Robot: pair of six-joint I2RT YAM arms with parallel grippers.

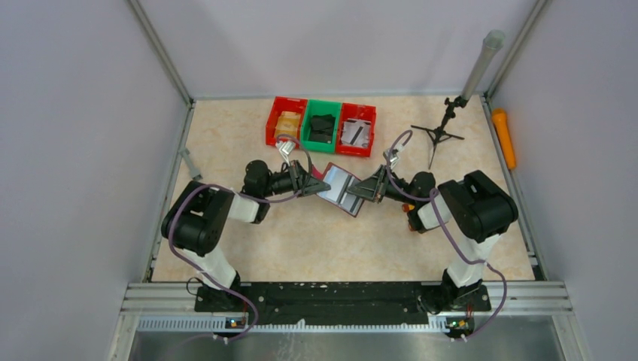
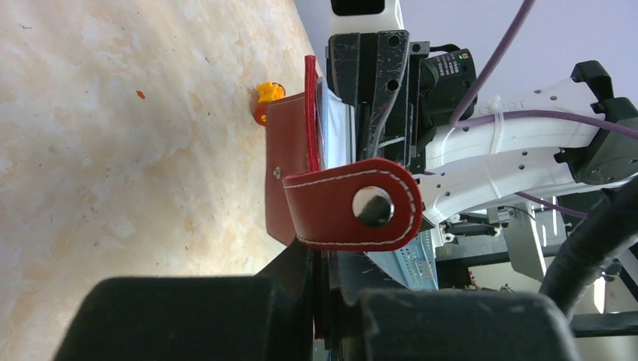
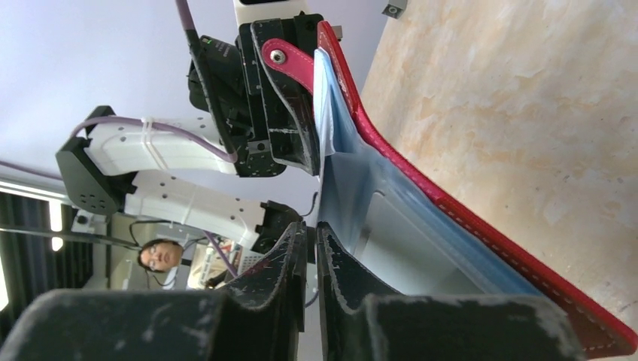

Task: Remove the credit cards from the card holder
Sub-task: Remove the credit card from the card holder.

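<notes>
The main risk is that the right gripper (image 3: pixel 312 235) has hold of lining rather than a card. Its jaws sit at the edge of the silvery-blue sleeve (image 3: pixel 353 173), and I cannot tell whether a card lies between them. A pull could therefore stretch or tear the sleeve, or drag the whole card holder (image 1: pixel 342 189) out of the left gripper (image 2: pixel 322 263), which has only a thin edge of the red cover. The holder hangs open between the two arms, seemingly clear of the bench (image 1: pixel 301 248) and over its middle, so a slip would drop it, along with any card that had worked loose. The clasp strap (image 2: pixel 350 204) curls free across the left side and could snag on a finger. The left jaws are closed almost to touching, pinching the cover's edge near the strap. The right jaws are likewise nearly shut, with only a sliver of gap showing, clamped on the opposite end at the sleeve's rim.
</notes>
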